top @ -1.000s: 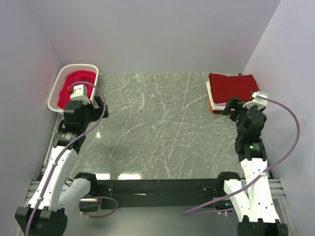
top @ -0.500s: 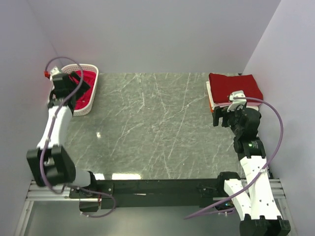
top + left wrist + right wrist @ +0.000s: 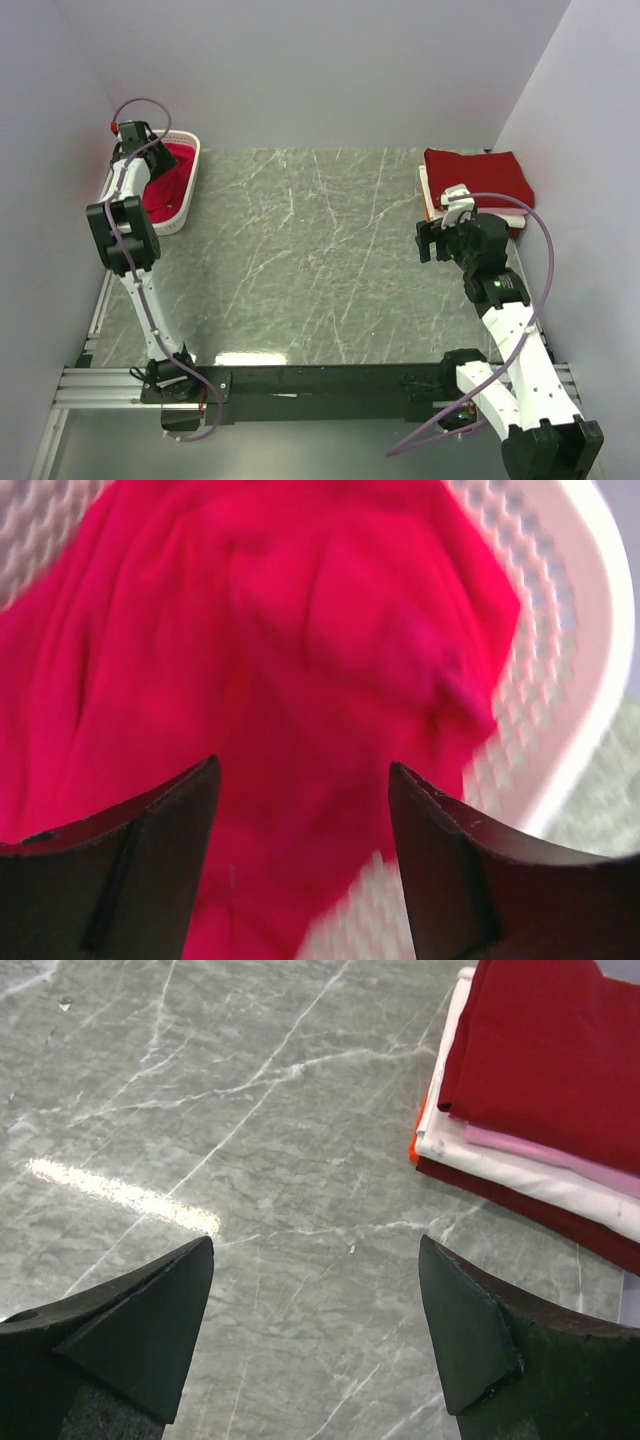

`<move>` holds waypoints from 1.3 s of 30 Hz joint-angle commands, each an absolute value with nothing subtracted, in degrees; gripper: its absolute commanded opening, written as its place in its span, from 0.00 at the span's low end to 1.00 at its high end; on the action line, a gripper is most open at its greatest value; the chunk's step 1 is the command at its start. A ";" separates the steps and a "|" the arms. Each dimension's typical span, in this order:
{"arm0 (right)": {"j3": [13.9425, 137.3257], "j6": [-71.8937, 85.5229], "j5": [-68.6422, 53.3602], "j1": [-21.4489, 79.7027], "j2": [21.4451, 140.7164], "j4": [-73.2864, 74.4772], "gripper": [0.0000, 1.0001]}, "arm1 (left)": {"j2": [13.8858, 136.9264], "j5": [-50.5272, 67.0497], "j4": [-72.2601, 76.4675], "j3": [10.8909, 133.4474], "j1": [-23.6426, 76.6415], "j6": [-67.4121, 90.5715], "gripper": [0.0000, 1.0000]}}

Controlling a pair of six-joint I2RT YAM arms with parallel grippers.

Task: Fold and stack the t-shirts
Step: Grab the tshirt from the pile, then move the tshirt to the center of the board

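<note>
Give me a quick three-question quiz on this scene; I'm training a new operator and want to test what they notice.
1. True or false: the left hand is shut.
2. Which colour lies on top of the folded stack at the far right of the table? A) white B) dark red C) pink
3. Fill in: the loose red shirt lies in a white lattice ___.

Key
1. False: its fingers are spread apart over the shirt.
2. B.
3. basket.
</note>
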State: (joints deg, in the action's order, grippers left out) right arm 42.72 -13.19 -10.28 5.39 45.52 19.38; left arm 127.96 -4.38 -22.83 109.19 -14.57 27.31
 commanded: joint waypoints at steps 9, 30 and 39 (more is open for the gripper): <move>44.21 -14.33 -9.49 5.89 48.25 19.69 0.88 | 143.78 12.90 -20.92 128.14 -16.70 19.69 0.52; 42.45 -14.24 -12.92 4.57 43.51 18.11 0.88 | 99.70 17.04 -4.57 121.03 -13.89 28.39 0.00; 42.10 -14.33 -12.13 4.48 42.45 17.58 0.88 | 88.25 20.47 -4.58 125.42 -3.09 29.00 0.00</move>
State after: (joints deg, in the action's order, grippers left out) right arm 42.61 -13.61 -12.32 4.86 43.72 20.14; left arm 90.21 17.65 -6.87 124.55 -5.48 27.40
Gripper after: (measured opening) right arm 0.877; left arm 0.024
